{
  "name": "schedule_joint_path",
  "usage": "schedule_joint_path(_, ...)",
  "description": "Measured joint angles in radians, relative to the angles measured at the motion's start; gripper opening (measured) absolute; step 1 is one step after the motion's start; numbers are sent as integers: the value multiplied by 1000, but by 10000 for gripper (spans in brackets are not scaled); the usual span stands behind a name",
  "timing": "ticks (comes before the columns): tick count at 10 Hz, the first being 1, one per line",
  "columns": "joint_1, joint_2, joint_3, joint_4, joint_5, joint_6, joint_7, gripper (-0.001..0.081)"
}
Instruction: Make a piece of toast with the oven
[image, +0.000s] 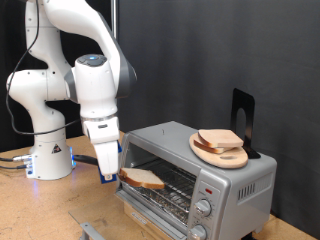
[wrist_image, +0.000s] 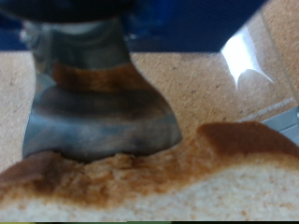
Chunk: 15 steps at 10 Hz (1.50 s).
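In the exterior view, the silver oven (image: 235, 180) stands on the table at the right with its front open and the wire rack (image: 172, 185) showing. My gripper (image: 112, 174) hangs just off the opening, on the side toward the exterior view's left, and is shut on a spatula that reaches under one edge of the piece of toast (image: 145, 179). The slice lies flat at the mouth of the oven, over the rack's front. In the wrist view, the spatula's metal blade reaches under the brown crust of the toast (wrist_image: 159, 182), which fills the lower part of the picture.
A round wooden plate (image: 238, 158) with more bread slices (image: 220, 139) sits on top of the oven. Behind it stands a black upright object (image: 243, 112). Two knobs (image: 204, 199) are on the oven's front. The robot base (image: 50, 160) is at the exterior view's left.
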Motion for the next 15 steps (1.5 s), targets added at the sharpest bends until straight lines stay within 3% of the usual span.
schedule_joint_path(4, -12, -26, -21, -23, 0, -11, 0, 391)
schedule_joint_path(8, -13, -17, -12, 8, -10, 3, 92, 391)
schedule_joint_path(13, -12, 35, 38, 30, -186, 53, 237, 391)
schedule_joint_path(15, -8, 59, 55, 42, -214, 65, 269, 391)
